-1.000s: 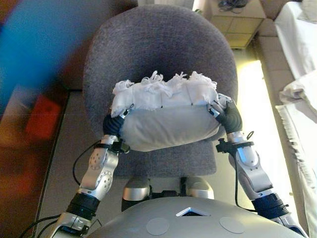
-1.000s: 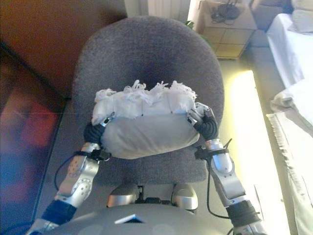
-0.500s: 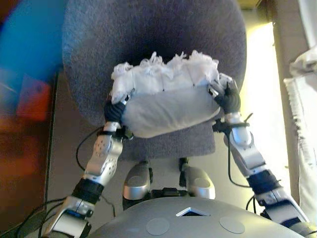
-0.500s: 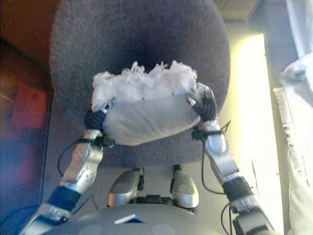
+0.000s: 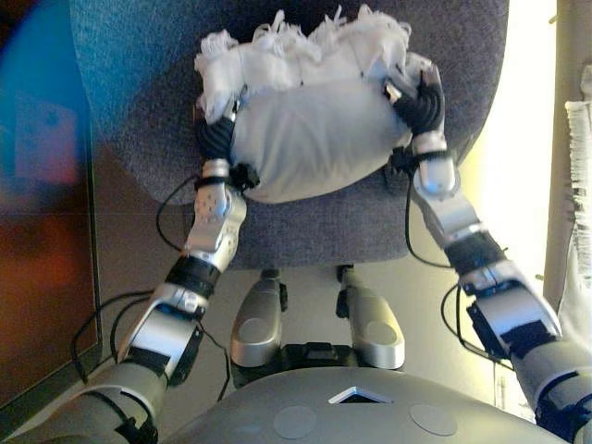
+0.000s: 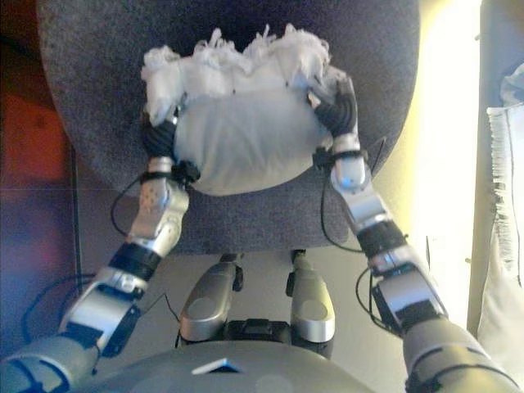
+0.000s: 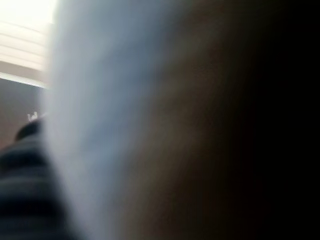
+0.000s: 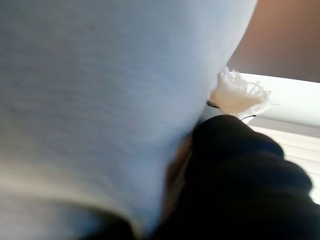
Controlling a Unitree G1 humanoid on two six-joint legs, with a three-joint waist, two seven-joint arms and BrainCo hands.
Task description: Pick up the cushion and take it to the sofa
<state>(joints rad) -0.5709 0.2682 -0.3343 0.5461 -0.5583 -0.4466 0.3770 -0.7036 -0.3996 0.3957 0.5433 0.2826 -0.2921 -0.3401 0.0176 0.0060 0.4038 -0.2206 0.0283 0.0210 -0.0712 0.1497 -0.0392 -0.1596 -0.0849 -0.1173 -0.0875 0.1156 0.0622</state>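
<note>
I hold a white cushion [image 5: 310, 129] with a fringed far edge between both hands, just over the seat of a round grey chair [image 5: 305, 231]. My left hand [image 5: 217, 139] grips its left end, with the fingers partly under the fringe. My right hand [image 5: 421, 97] grips its right end, fingers curled onto the top edge. The cushion's cloth fills the left wrist view [image 7: 100, 125] beside the left hand's dark cover [image 7: 25, 170]. It also fills the right wrist view [image 8: 100, 75], next to the right hand's dark cover [image 8: 240, 170].
The grey chair stands right in front of me and fills the middle of the eye views. A white fringed cloth [image 5: 581, 185] hangs at the right edge, past a sunlit strip of floor [image 5: 523, 185]. A dark brown and red panel [image 5: 42, 277] stands at the left.
The camera has tilted down, so the whole picture has shifted. Both arms have stretched forward, carrying the cushion farther over the chair seat. Both hands keep their hold.
</note>
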